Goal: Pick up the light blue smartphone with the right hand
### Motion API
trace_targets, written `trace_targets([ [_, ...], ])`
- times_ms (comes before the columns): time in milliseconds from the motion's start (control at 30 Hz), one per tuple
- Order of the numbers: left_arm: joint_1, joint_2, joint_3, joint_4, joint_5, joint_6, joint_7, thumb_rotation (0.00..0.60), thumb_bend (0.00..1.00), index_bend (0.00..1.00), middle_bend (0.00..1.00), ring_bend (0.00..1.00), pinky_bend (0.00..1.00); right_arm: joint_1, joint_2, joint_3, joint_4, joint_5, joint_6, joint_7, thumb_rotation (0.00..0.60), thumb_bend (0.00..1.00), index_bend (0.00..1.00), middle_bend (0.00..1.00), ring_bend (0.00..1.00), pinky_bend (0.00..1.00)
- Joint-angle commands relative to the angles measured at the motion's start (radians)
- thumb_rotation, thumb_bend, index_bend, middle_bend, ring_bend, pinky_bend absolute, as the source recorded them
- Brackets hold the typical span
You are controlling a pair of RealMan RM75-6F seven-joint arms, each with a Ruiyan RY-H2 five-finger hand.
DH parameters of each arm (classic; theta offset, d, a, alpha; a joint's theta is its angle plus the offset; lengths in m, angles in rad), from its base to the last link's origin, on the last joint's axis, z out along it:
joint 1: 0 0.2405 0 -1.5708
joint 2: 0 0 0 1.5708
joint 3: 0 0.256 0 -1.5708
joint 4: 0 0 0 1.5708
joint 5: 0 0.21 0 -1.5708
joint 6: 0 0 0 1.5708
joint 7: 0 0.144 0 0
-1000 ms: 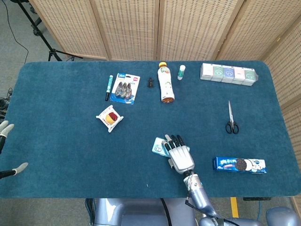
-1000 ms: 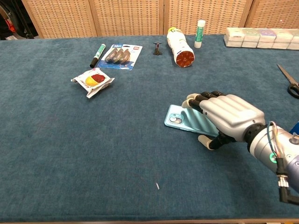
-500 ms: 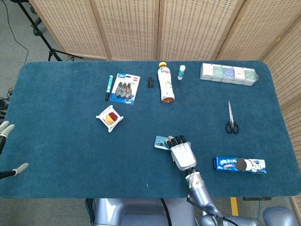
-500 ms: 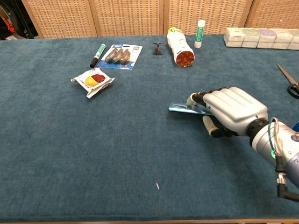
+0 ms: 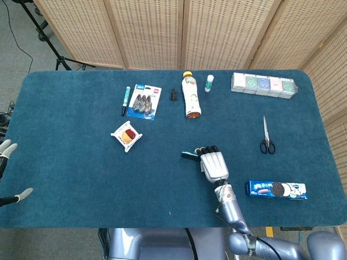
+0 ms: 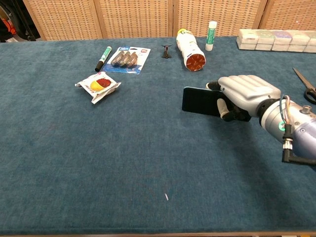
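My right hand (image 6: 242, 96) grips the light blue smartphone (image 6: 200, 101) and holds it above the blue table, near the middle. In the chest view the phone's dark screen faces the camera, with the thumb across its lower edge. From the head view only the phone's thin edge (image 5: 190, 156) shows to the left of the right hand (image 5: 213, 164). My left hand (image 5: 6, 149) shows at the far left edge of the head view, off the table, with its fingers apart and nothing in them.
A bottle (image 5: 191, 96) lies at the back with a glue stick (image 5: 209, 83) beside it. A snack packet (image 5: 126, 135), a blister pack (image 5: 144, 101) and a marker (image 5: 126, 99) lie to the left. Scissors (image 5: 267, 136), a cookie pack (image 5: 276, 189) and a row of boxes (image 5: 264, 84) are on the right.
My right hand closed on the phone, lifted it off the table and tipped it up, so its screen faces the chest camera. The left hand stayed put.
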State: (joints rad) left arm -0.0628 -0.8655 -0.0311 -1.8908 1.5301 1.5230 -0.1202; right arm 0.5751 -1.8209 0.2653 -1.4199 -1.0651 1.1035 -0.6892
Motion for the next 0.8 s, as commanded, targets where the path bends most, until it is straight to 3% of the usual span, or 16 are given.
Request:
trace_targets([
  [33, 0.001, 0.000, 0.000, 0.000, 0.001, 0.001, -0.002, 0.600, 0.00, 0.00, 0.00, 0.00, 0.00, 0.040, 0.024, 0.035, 0.011, 0.063, -0.029, -0.058, 0.600, 0.62, 0.16, 0.05, 0.01, 0.12],
  [167, 0.003, 0.002, 0.000, 0.001, 0.001, 0.002, -0.009, 0.600, 0.00, 0.00, 0.00, 0.00, 0.00, 0.061, 0.042, 0.057, 0.028, 0.077, -0.016, -0.067, 0.600, 0.57, 0.10, 0.00, 0.00, 0.08],
  [400, 0.003, 0.003, 0.001, 0.001, 0.004, 0.000, -0.009, 0.600, 0.00, 0.00, 0.00, 0.00, 0.00, 0.035, 0.125, 0.019, -0.089, 0.027, 0.028, -0.028, 0.600, 0.55, 0.10, 0.00, 0.00, 0.07],
  [467, 0.004, 0.003, 0.002, 0.001, 0.006, 0.002, -0.008, 0.600, 0.00, 0.00, 0.00, 0.00, 0.00, 0.026, 0.148, 0.006, -0.114, 0.006, 0.038, -0.017, 0.600, 0.48, 0.10, 0.00, 0.00, 0.07],
  [633, 0.008, -0.003, 0.003, 0.004, 0.011, 0.008, 0.003, 0.600, 0.00, 0.00, 0.00, 0.00, 0.00, -0.050, 0.261, -0.090, -0.195, -0.160, 0.116, 0.093, 0.600, 0.06, 0.10, 0.00, 0.00, 0.06],
  [700, 0.009, -0.005, 0.005, 0.005, 0.014, 0.008, 0.009, 0.600, 0.00, 0.00, 0.00, 0.00, 0.00, -0.073, 0.289, -0.119, -0.199, -0.213, 0.142, 0.137, 0.600, 0.00, 0.10, 0.00, 0.00, 0.05],
  [800, 0.015, -0.018, 0.011, 0.007, 0.022, 0.016, 0.039, 0.600, 0.00, 0.00, 0.00, 0.00, 0.00, -0.155, 0.371, -0.207, -0.192, -0.354, 0.246, 0.261, 0.600, 0.00, 0.10, 0.00, 0.00, 0.04],
])
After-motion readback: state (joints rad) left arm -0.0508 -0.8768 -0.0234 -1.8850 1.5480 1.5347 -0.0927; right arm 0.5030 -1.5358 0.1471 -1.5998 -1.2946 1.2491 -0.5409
